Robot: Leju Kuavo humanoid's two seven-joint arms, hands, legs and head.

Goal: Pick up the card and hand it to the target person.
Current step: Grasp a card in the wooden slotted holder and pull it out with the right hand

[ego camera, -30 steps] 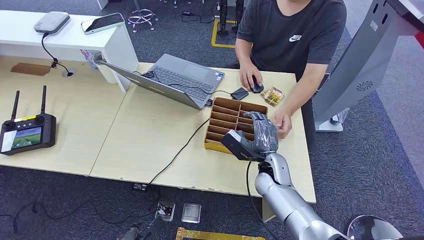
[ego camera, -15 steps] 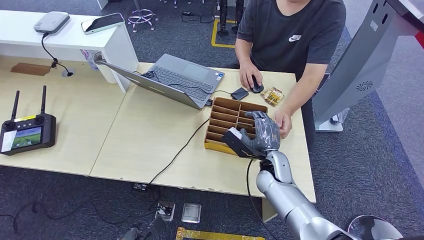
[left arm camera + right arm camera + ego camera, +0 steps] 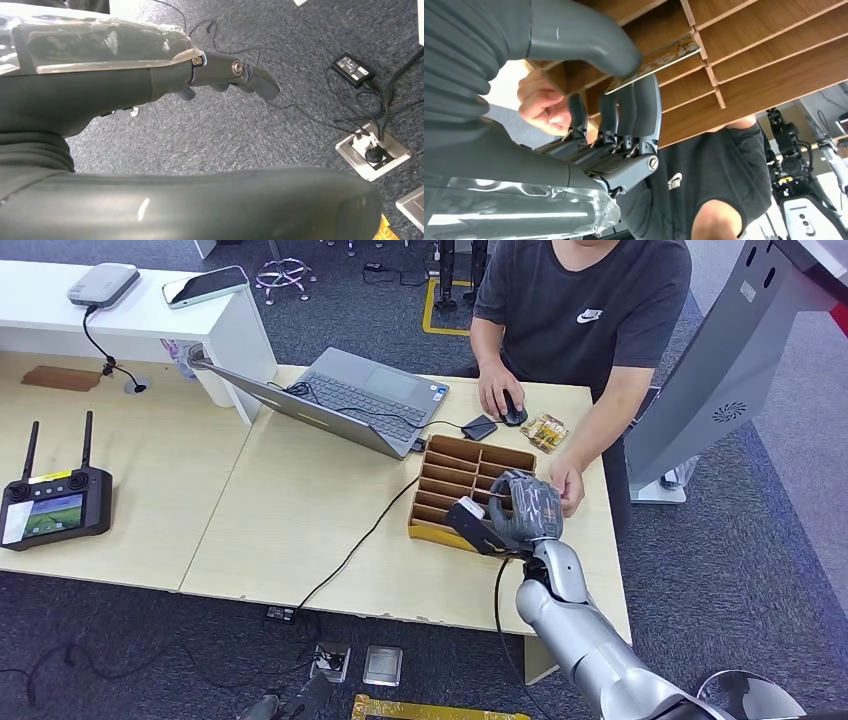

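Right hand (image 3: pixel 624 107): thumb and fingers closed on the card, pinching its edge; it sits over the near right part of the box.
Card (image 3: pixel 659 57): thin, lying flat against a divider in the box, one end between thumb and fingers; not yet lifted clear.
Box (image 3: pixel 455 462): brown slotted organiser on the worktop (image 3: pixel 300 510), beside the laptop (image 3: pixel 350 400).
Left hand (image 3: pixel 235 75): hangs over carpet, fingers loosely extended, holding nothing.
Person (image 3: pixel 585 310): seated across the worktop; one hand on a mouse (image 3: pixel 513 415), the other resting just beside the right hand.
Step in hand: judged to be drawing the card out of its slot; handover not begun.
Risk, slip: the pinch looks shallow, near the card's edge; a quick pull could let it drop back into the slot.
Risk, snag: the card may catch on a divider and drag the box.
Risk, contact: the person's hand is close; a wide lift could knock it.
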